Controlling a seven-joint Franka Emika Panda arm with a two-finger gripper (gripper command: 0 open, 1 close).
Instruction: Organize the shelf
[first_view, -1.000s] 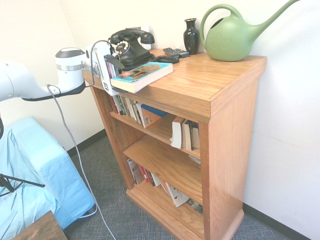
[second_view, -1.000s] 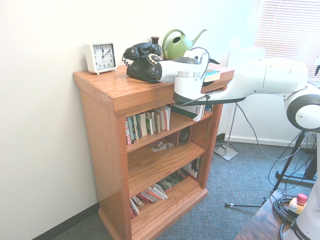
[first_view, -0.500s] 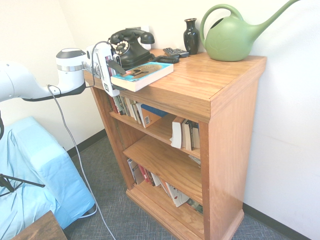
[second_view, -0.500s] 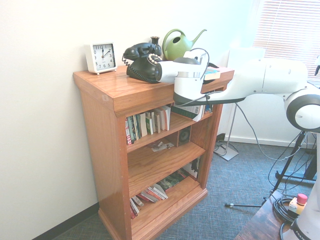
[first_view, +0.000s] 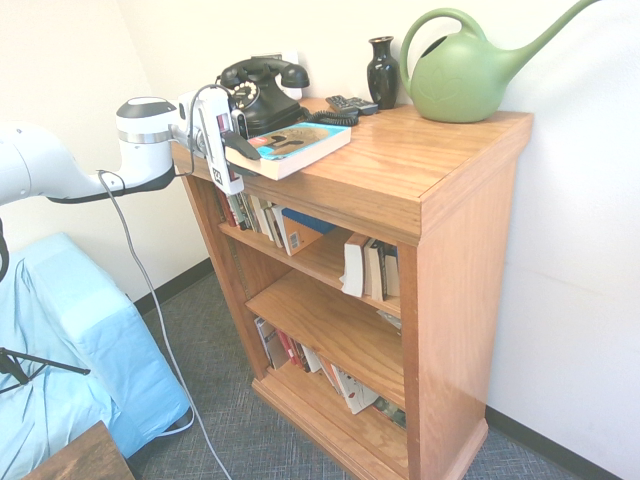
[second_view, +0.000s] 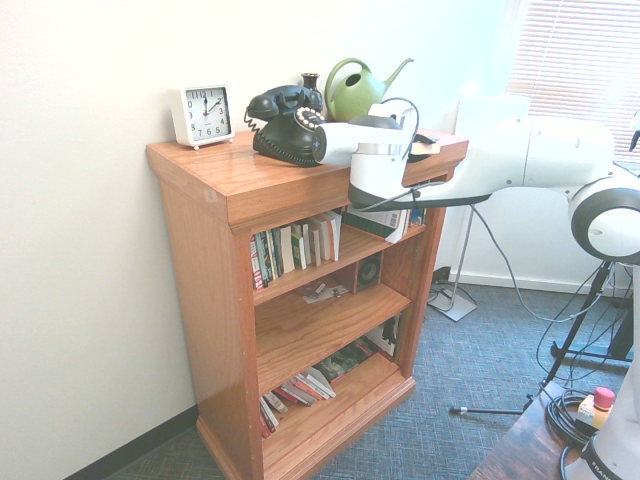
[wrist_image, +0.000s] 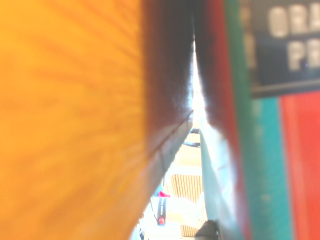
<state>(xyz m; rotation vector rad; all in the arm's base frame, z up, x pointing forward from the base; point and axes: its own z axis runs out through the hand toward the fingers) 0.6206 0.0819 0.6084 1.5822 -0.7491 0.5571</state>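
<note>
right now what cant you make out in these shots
- Book title: too small in the first exterior view; in the wrist view the print is blurred and cut off by the edge.
- Gripper hold on the book: hidden by the arm in the second exterior view.
- Bottom tier of the shelf: book spines too small.

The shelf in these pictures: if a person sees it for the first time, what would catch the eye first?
Probably the large green watering can standing at the back of the top board of the shelf, by the wall. Next comes the gripper, which holds a book with a teal cover at the front edge of that board. Behind the book stands a black rotary telephone.
</note>
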